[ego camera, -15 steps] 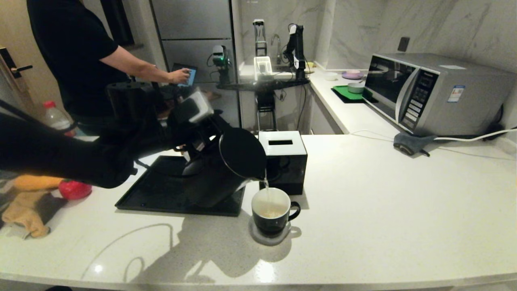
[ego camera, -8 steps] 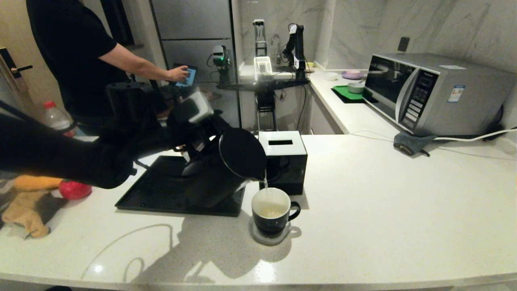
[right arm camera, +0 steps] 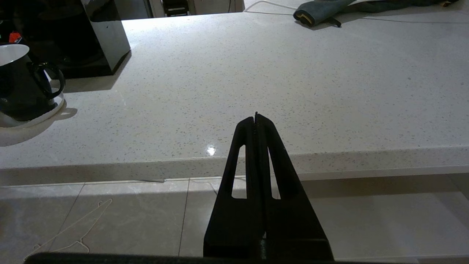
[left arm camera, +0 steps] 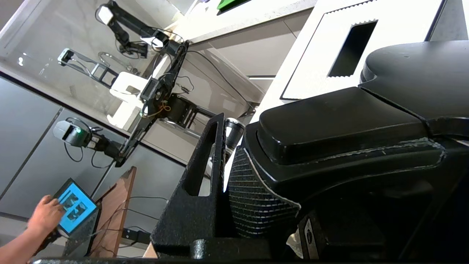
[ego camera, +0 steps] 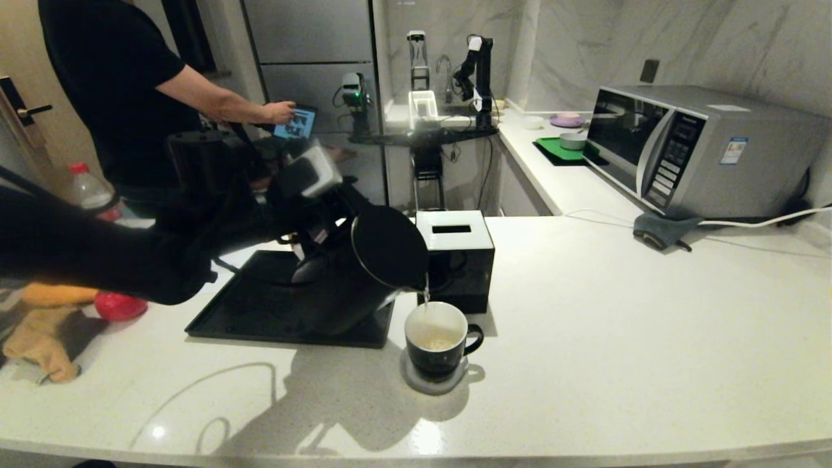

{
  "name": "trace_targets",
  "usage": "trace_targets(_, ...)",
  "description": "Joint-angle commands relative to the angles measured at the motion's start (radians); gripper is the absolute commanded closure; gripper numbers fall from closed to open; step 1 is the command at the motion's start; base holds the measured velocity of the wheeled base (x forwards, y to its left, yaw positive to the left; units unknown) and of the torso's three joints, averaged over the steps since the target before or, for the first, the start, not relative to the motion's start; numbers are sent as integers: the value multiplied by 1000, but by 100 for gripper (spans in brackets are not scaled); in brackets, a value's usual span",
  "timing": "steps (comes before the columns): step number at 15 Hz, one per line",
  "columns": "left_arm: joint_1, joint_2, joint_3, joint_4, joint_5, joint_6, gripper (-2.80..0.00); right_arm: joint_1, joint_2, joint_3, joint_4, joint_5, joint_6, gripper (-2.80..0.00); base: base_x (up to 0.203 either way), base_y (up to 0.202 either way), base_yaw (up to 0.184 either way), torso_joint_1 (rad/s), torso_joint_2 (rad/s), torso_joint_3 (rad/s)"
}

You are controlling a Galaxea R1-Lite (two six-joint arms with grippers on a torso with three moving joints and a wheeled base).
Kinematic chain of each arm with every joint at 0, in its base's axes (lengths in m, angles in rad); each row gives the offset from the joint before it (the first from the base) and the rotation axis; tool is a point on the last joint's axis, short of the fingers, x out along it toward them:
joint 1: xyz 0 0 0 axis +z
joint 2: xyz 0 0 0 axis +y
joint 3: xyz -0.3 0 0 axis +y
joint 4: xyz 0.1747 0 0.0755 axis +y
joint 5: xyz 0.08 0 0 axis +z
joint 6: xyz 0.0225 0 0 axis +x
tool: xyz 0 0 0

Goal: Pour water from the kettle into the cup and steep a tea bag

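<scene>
From my remote station I read the left gripper (ego camera: 312, 227) as clamped on the handle of the kettle (ego camera: 364, 273); the left wrist view shows one black finger (left arm camera: 205, 176) beside the handle, with a ribbed pad pressed against it. I hold the kettle tilted above the black tray (ego camera: 260, 312), its round lid facing the head camera and its spout lowered over the cup (ego camera: 437, 348). A thin stream of water (ego camera: 427, 300) runs from the spout into the cup. The cup stands upright on a pale round coaster (ego camera: 434, 383) on the white countertop (ego camera: 617, 325), just beside the tray's near right corner, its loop handle pointing to the robot's right. Pale liquid is visible inside the cup; I cannot tell whether a tea bag is in it. The tissue box (ego camera: 458, 257), black with a white top, stands directly behind the cup, and the kettle overlaps its left edge in the head view. The right gripper (right arm camera: 255, 121) is parked high, in front of the countertop edge and well apart from the cup, with its two fingers pressed together on nothing. A microwave (ego camera: 695, 149) sits at the far right of the counter.
</scene>
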Motion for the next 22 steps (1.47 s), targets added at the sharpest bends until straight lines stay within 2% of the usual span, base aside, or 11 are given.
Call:
trace_targets(1,1,-7,0,-7,-2,2,0,0,1,0,-1,0,0,0,0,0,0,0,0,0)
trace_targets(5,5,-14,2,-7,-2,-15,0,1,1,1,-1,-1,0,0,0,0,0,0,0,0)
trace_targets(14,32,-42,4,-8,-1,-101,0,0,1,1,-1,0,0,0,0,0,0,0,0,0)
trace_targets(22,112,-89,46,-19,-1,-219,0,0,1,1,-1,0,0,0,0,0,0,0,0,0)
